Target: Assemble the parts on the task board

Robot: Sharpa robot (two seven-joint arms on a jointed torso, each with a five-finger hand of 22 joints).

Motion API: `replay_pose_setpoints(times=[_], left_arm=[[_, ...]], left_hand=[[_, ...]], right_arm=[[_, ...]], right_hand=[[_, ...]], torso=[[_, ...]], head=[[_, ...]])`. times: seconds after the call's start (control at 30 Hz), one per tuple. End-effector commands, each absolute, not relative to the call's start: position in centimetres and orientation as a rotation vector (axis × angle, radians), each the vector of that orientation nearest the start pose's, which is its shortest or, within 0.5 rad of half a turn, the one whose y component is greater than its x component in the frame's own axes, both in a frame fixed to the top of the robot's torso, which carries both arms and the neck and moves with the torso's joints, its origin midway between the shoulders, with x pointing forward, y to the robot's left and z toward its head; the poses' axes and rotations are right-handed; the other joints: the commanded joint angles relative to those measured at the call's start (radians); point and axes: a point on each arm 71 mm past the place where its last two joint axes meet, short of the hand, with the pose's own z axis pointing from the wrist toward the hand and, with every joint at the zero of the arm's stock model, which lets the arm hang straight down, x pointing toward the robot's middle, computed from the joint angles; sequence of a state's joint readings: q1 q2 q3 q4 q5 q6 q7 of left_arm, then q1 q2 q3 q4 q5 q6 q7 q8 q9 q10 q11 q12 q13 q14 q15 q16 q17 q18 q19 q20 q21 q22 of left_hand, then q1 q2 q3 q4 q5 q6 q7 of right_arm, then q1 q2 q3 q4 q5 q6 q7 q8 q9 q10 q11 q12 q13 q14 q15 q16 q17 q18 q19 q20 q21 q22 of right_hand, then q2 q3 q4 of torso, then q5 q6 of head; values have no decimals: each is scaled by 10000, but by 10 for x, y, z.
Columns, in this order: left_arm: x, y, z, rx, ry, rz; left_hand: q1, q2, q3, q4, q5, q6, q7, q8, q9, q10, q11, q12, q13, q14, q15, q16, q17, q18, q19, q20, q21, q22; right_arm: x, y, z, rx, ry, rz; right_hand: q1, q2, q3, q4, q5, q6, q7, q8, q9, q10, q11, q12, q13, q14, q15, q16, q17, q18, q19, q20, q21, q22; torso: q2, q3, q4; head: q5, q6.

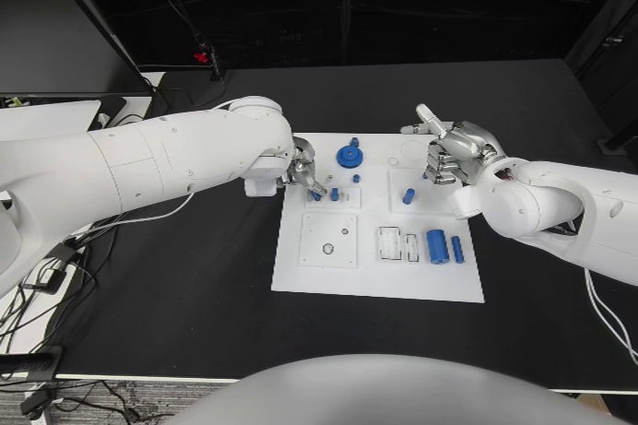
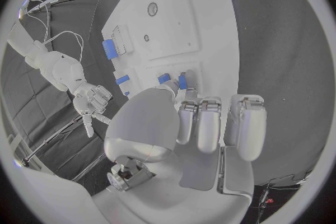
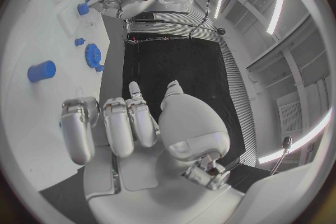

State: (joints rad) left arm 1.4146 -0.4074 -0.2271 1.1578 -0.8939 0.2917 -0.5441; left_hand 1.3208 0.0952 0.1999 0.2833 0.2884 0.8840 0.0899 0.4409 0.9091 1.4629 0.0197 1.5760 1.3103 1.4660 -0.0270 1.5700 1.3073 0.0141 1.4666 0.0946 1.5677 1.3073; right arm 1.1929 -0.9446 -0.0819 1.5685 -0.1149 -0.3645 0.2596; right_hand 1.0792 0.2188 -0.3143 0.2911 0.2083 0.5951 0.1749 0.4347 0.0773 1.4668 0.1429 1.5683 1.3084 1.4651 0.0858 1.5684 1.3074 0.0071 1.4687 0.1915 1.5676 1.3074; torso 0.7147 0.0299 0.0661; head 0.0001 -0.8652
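The left hand (image 1: 301, 174) pinched a small blue peg (image 1: 316, 194) at its fingertips, over the board (image 1: 319, 273). The right hand (image 1: 452, 156) hovered with fingers curled, holding nothing; a blue gear (image 1: 349, 156) lay between the hands.

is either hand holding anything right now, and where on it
The left hand has its fingers down at a small blue part on the task board; an actual grip cannot be told. The right hand holds nothing.

No legible text or labels
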Motion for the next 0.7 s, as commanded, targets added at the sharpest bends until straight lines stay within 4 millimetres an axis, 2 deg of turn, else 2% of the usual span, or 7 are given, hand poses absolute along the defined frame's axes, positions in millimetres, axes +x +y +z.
replay_pose_setpoints(times=[0.03, 0.27, 0.7], left_arm=[[529, 102, -211, 346, 25159, -3192], [531, 104, -211, 215, 25089, -3140], [532, 106, -211, 217, 25118, -3122]], left_hand=[[98, 0, 39, 5, 56, -243, -208, 22, 10, 1079, -60, -52, 2605, 1048, 34, 8, 2635, -132, 1010, 21, 10, 2623], [129, 10, 53, 14, 102, -264, -204, 26, 8, 1079, -58, -52, 2605, 1048, 32, 8, 2635, -126, 988, 20, -4, 2615], [117, 25, 50, 50, 111, -281, -188, 26, 4, 1079, -49, -52, 2605, 1048, 32, 8, 2635, -127, 990, 19, -3, 2616]], right_arm=[[473, -247, -199, 11065, 15548, 13324], [473, -246, -199, 11060, 15552, 13337], [473, -247, -199, 11065, 15552, 13331]], right_hand=[[57, 56, -44, 2, 44, -81, 521, 32, -11, 1040, 82, 25, 2624, 1057, 46, 24, 2634, -71, 1021, 71, 32, 2634], [57, 56, -44, 2, 44, -81, 521, 32, -11, 1040, 82, 25, 2624, 1057, 46, 24, 2634, -71, 1021, 71, 32, 2634], [57, 56, -44, 2, 44, -81, 521, 32, -11, 1040, 82, 25, 2624, 1057, 46, 24, 2634, -71, 1021, 71, 32, 2634]], torso=[[-1, 1, -6], [-3, 1, -20], [3, 8, 4]], head=[[26, -7], [36, -5], [25, -10]])
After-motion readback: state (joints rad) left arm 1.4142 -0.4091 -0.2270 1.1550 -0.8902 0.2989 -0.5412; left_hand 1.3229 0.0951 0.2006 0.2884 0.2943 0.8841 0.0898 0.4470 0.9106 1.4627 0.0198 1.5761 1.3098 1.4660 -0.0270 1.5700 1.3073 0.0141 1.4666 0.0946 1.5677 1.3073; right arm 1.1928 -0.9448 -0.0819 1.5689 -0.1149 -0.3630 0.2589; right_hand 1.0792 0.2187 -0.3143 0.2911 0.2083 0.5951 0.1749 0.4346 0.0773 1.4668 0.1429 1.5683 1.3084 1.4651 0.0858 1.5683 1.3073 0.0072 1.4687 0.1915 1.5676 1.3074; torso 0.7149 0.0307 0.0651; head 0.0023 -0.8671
